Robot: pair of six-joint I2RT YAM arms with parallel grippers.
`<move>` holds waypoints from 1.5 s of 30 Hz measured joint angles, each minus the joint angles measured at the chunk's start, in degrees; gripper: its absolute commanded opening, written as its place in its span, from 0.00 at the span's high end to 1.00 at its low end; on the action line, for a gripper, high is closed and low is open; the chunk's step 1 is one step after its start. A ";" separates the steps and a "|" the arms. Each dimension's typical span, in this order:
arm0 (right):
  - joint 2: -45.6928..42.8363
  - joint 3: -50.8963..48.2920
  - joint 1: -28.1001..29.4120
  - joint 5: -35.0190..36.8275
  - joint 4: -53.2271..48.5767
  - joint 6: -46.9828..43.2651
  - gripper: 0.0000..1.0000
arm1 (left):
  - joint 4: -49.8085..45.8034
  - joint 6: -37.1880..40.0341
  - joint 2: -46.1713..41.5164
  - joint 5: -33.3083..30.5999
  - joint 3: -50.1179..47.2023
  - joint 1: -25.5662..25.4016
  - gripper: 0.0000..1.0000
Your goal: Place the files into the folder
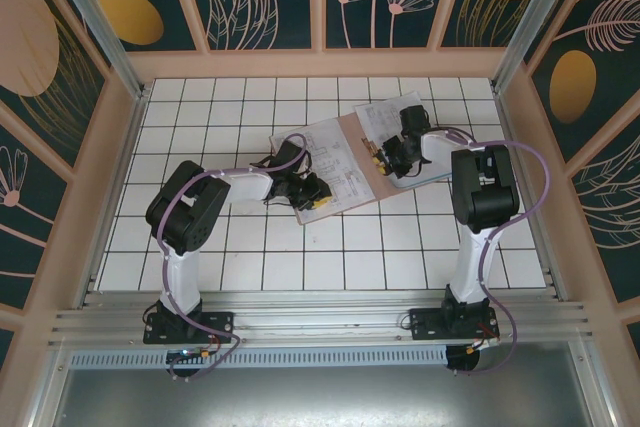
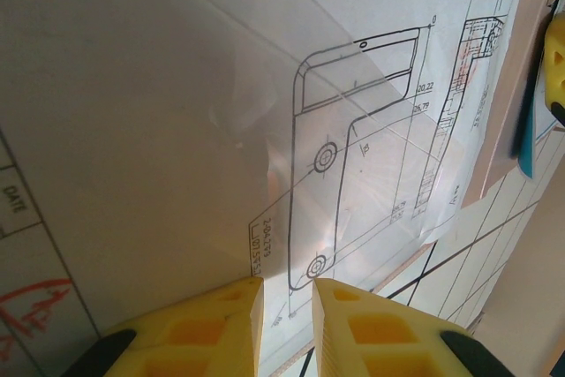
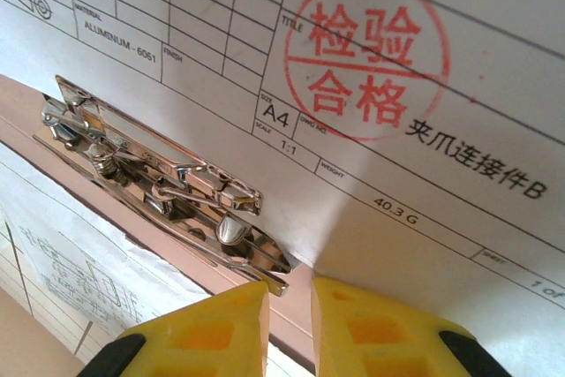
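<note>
the files (image 1: pixel 325 162) lay on the open folder (image 1: pixel 353 135), right of centre in the overhead view. they were white sheets of line drawings. one carried a round red stamp (image 3: pixel 371 59), and a teal sheet's edge (image 2: pixel 526 143) peeked out at the right of the left wrist view. the folder was thin pinkish card with a metal clip (image 3: pixel 159 183) along its middle. the right gripper (image 3: pixel 289 306) hung just below that clip, its jaws a narrow gap apart and gripping nothing. the left gripper (image 2: pixel 287 293) sat at the drawing's lower edge, equally narrow, with no sheet visibly pinched. the step looked like seating the sheets at the clip. the next move would need square edges and a careful close of the cover.
</note>
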 measured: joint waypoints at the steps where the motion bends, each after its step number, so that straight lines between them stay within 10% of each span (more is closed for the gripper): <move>1: 0.00 0.13 0.02 0.02 -0.24 0.00 0.78 | 0.00 0.00 0.00 0.00 0.00 0.00 0.76; 23: -8.37 -1.86 2.21 -0.37 -0.07 -5.33 0.65 | -8.92 5.44 -1.79 -3.04 1.36 4.04 0.74; 34: -9.64 -9.55 8.85 -6.27 4.20 -10.75 0.65 | -17.53 9.03 -3.21 -8.44 5.33 7.15 0.39; 45: -5.20 -9.35 9.18 -6.64 5.14 -15.23 0.65 | -22.21 9.44 -6.71 -11.32 5.86 11.13 0.28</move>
